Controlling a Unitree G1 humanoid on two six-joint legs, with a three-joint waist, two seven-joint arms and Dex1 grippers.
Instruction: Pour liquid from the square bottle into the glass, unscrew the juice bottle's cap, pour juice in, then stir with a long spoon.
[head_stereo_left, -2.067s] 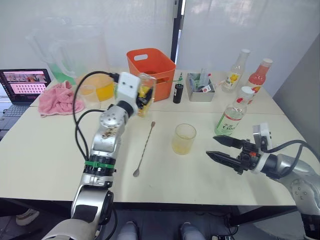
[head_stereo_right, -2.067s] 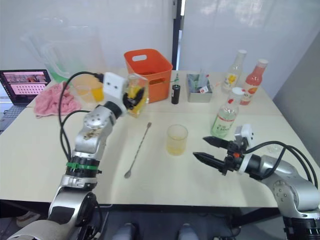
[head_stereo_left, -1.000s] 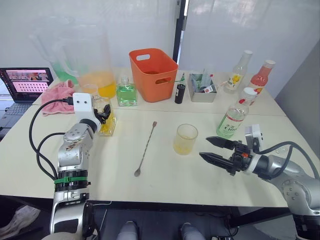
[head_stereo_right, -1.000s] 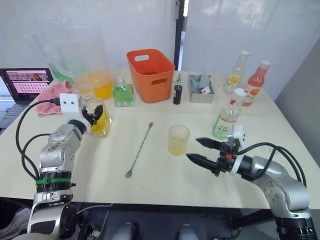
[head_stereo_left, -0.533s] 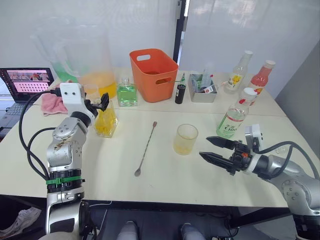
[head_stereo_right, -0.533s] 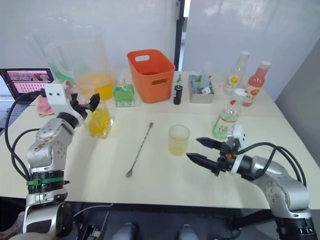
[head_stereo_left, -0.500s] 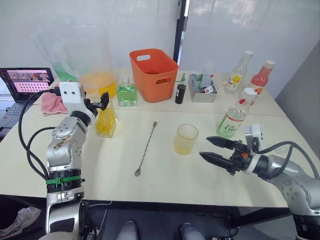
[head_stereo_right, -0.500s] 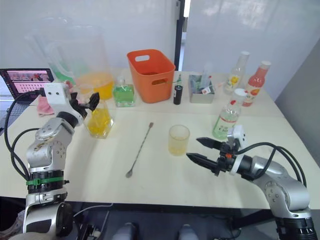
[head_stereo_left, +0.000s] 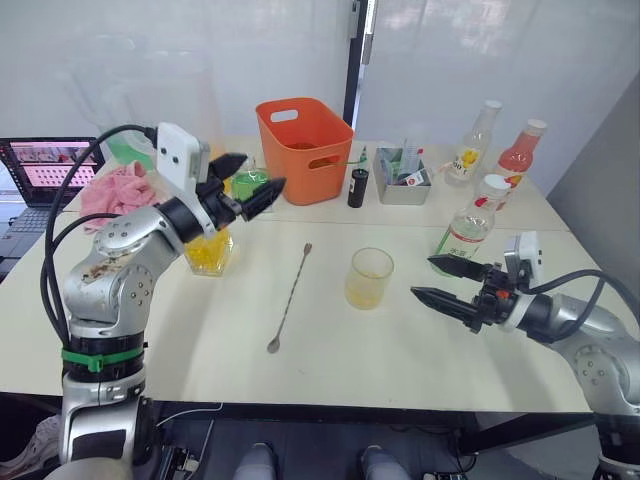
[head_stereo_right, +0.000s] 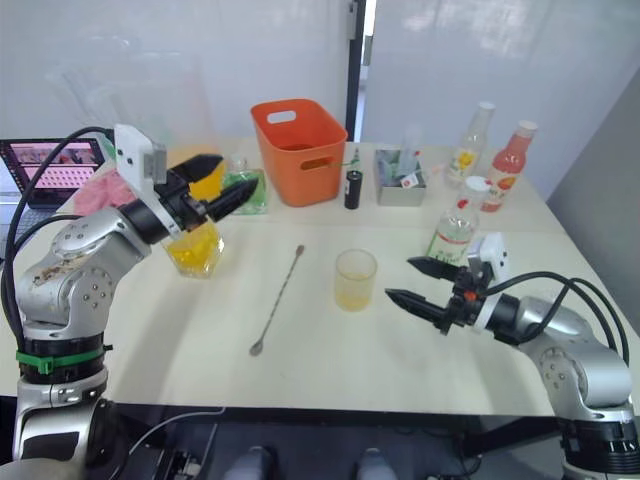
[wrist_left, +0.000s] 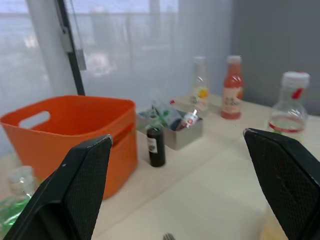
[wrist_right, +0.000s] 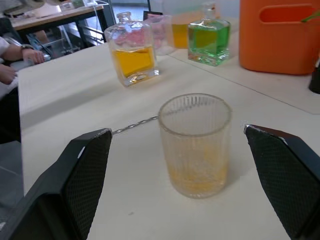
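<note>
Right hand (head_stereo_left: 447, 282), fingers spread, hovers beside the juice bottle (head_stereo_left: 467, 233): light, slick plastic, best gripped mid-body under the cap (head_stereo_left: 495, 184).

The raised left end effector (head_stereo_left: 247, 186) hides part of the green square glass bottle (head_stereo_left: 250, 184); the black laptop (head_stereo_left: 40, 165) is cropped.

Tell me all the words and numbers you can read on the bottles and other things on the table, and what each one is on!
"C100": my best reading of the green label on the juice bottle; it is partly hidden by the right hand.
Yellow-labelled bottle: too small to read.
Pink-red bottle: label too blurred to read.
Small dark bottle: no readable text.
Laptop screen: pictures and text too small to read.
</note>
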